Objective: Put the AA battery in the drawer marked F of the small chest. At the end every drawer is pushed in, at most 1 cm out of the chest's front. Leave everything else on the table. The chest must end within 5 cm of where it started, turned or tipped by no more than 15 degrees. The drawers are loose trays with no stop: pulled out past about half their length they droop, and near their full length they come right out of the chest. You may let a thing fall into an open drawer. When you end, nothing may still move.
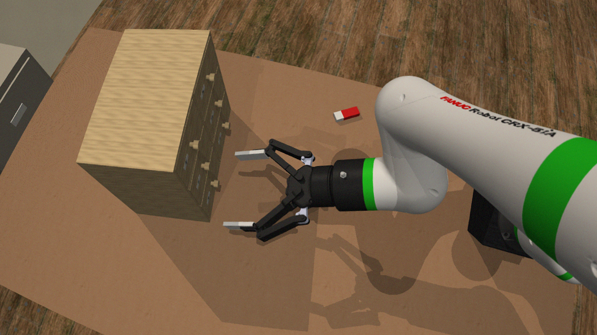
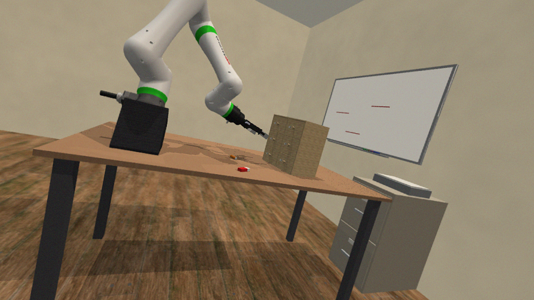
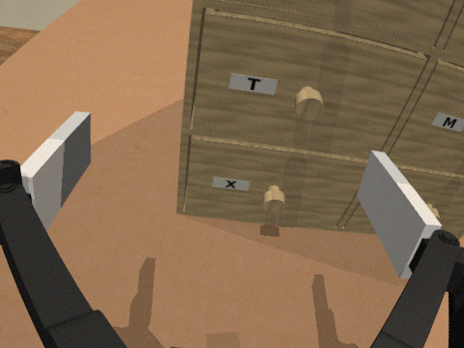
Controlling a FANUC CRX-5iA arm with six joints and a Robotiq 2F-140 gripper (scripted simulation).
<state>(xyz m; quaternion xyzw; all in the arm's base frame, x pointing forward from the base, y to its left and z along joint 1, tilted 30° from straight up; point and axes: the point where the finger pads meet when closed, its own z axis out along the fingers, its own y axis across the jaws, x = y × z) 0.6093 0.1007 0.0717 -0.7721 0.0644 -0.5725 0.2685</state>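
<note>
The small wooden chest [image 1: 152, 117] stands at the left of the table, its drawer front facing my gripper. My gripper [image 1: 240, 189] is wide open and empty, level with the lower drawers and a short way in front of them. In the wrist view the chest [image 3: 323, 91] shows drawers marked T [image 3: 253, 84], X [image 3: 230, 185] and M [image 3: 449, 123], all pushed in; I see no F label. My open fingers frame the X drawer's knob [image 3: 275, 195] without touching it. A small orange thing, likely the AA battery [image 2: 233, 157], lies on the table; the arm hides it in the top view.
A red and white block [image 1: 347, 113] lies on the table behind the arm, also in the exterior view [image 2: 243, 169]. The robot's black base [image 1: 494, 227] stands at the right. A grey filing cabinet [image 1: 1, 109] stands off the table's left end.
</note>
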